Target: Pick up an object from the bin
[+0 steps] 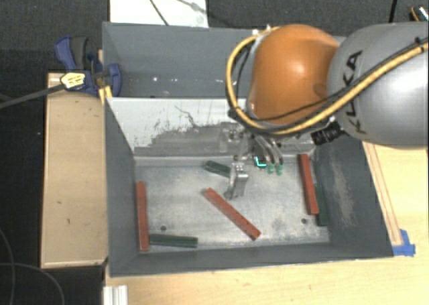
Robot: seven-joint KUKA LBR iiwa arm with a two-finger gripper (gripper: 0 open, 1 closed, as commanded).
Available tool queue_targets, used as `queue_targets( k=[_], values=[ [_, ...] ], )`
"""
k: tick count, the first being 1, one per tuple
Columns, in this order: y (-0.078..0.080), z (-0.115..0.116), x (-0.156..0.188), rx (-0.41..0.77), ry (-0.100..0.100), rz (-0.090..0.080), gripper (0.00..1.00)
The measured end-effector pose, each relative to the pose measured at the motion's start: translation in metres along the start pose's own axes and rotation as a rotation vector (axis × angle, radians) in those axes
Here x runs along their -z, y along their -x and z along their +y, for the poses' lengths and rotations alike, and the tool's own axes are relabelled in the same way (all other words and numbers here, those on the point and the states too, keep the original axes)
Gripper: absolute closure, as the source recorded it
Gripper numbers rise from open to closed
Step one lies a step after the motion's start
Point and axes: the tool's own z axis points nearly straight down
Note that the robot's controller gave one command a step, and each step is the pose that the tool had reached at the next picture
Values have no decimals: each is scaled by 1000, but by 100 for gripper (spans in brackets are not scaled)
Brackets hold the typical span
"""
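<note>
The pincer [236, 186], whose spread I cannot tell, hangs at the upper end of a long flat red-brown stick [234, 215] lying aslant mid-floor in the grey bin [167, 133], a short dark green bar [216, 168] just beside it, and a red side stick [142, 216] along the left wall.

Grey metal bin [120, 163] floor carries: left red bar [141, 216], diagonal red bar [232, 213], right red bar [308, 184], three dark green sticks [173, 240].

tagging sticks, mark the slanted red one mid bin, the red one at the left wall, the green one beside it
slanted red stick [232, 213], camera view, mid-length
left red stick [142, 216], camera view, mid-length
green stick [173, 240], camera view, mid-length
</note>
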Motion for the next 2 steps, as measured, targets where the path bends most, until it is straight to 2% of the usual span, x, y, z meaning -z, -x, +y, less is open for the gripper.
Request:
queue_targets(
  k=[1,2],
  values=[
    [19,2,-153,172,-1,0,0],
    [5,-60,-168,180,-2,-3,0]
  ],
)
